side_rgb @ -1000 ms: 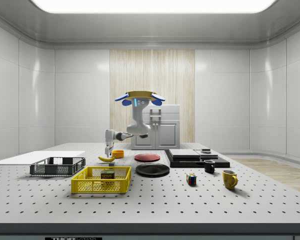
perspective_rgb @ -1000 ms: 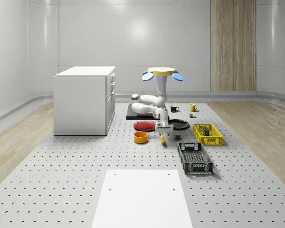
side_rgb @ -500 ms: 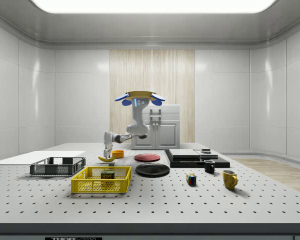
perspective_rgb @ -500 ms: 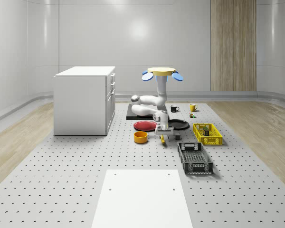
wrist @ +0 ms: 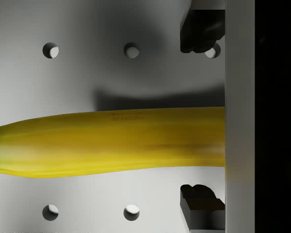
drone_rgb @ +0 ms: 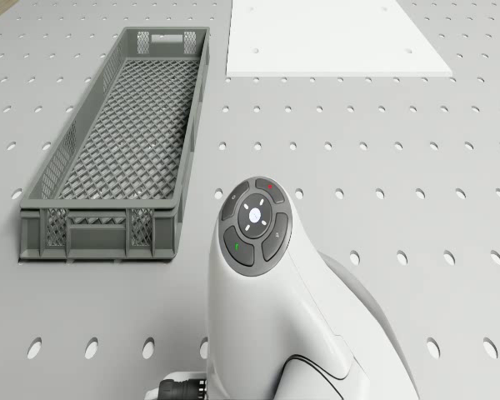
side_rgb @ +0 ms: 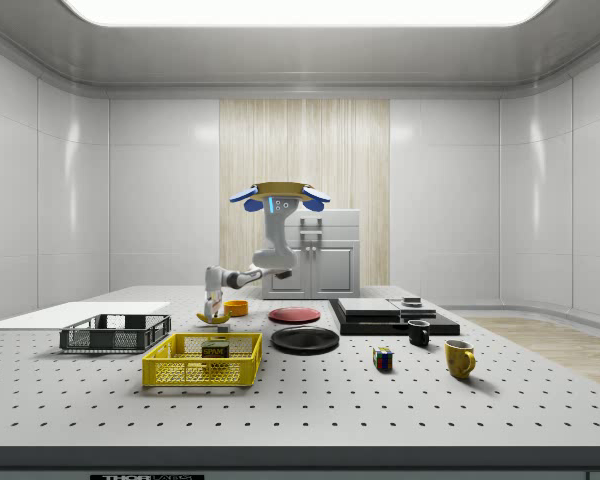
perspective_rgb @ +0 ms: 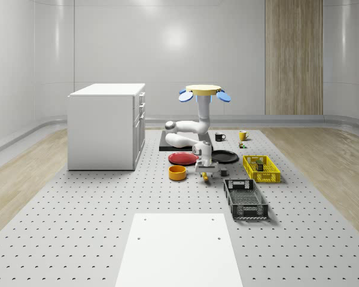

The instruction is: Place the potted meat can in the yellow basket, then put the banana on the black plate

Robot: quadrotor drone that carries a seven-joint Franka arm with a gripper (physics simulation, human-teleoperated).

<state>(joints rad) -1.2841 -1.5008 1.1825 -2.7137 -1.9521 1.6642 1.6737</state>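
1. Drone [perspective_rgb: 204,91] hovers above the desk [perspective_rgb: 107,215], over the red plate [perspective_rgb: 182,158] and black plate [perspective_rgb: 225,156]; arm bends down toward the camera in the whole-scene view.
2. End effector [wrist: 202,116] is low over the banana [wrist: 111,141], fingers [wrist: 201,31] wide open, one on each side of the fruit, not touching it. Nothing held.
3. Banana [perspective_rgb: 204,175] lies flat on the desk between the orange bowl [perspective_rgb: 177,172] and grey crate [perspective_rgb: 245,199], near the black plate but not on it. Long axis crosses the finger gap at right angles; in the whole-scene view it runs roughly toward the camera.
4. Banana skin: smooth, yellow, slightly curved, faint brown streak.
5. Can [side_rgb: 215,350] sits upright inside the yellow basket [side_rgb: 202,360], a mesh-walled rectangle.
6. Desk is matte grey with a regular hole grid; the crate is long, with a mesh floor.
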